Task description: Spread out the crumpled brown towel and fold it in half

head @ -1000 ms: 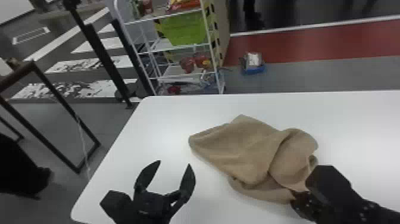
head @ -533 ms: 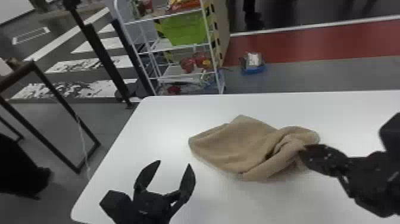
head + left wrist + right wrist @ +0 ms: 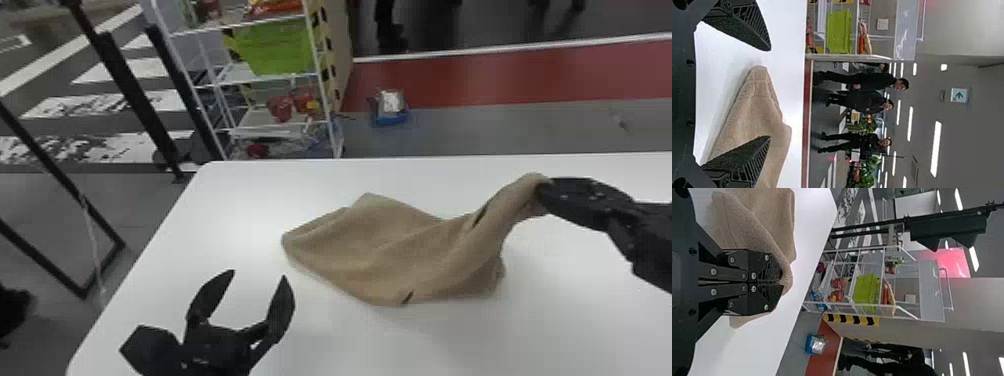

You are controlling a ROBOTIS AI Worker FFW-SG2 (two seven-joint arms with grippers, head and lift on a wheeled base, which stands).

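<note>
On white bench [image 3: 235, 215], between left edge and right side, brown towel [image 3: 395, 250] lies rumpled, partly spread, right end lifted off top. Right gripper [image 3: 544, 189] pinches that raised end, fingers pressed together on cloth. Left gripper [image 3: 259, 273] over near-left part of bench, fingers spread wide, nothing between them, apart from towel. Beyond far-left corner, white wire rack [image 3: 260, 80] with green bin [image 3: 275, 47].

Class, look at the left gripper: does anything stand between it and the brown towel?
Nothing visible does: in the head view, the open left gripper and the brown towel have white tabletop between them.
</note>
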